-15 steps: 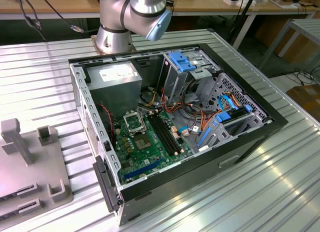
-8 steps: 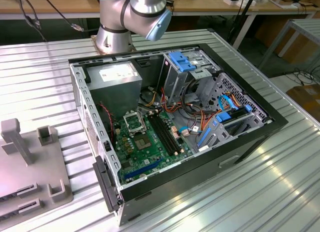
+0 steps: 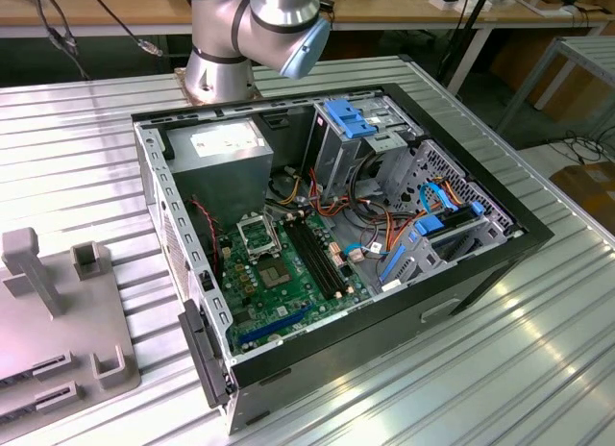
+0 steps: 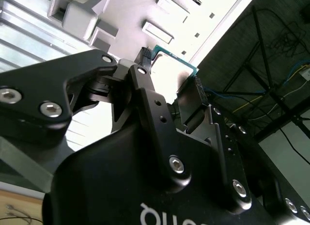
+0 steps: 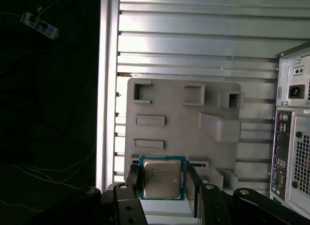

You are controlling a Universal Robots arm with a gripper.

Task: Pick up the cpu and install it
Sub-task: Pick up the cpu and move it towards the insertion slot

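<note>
The cpu (image 5: 162,179), a flat silver-grey square with a green rim, is held up in the air between the two black fingers of my gripper (image 5: 163,184), which is shut on its opposite edges. In the second wrist view the cpu (image 4: 172,65) shows its flat face at a slant between the fingers (image 4: 145,74) of the gripper (image 4: 169,73). Far below it lies the grey fixture plate (image 5: 179,128). In the exterior view the silver-framed socket (image 3: 258,236) stands open on the green motherboard (image 3: 279,283) inside the computer case (image 3: 461,273).
The open case lies on its side on a ribbed metal table (image 3: 538,369), with a power supply (image 3: 226,153), drive cages (image 3: 360,138) and loose cables around the board. The arm's base (image 3: 226,66) stands behind the case. The grey fixture plate (image 3: 58,321) is at the exterior view's left.
</note>
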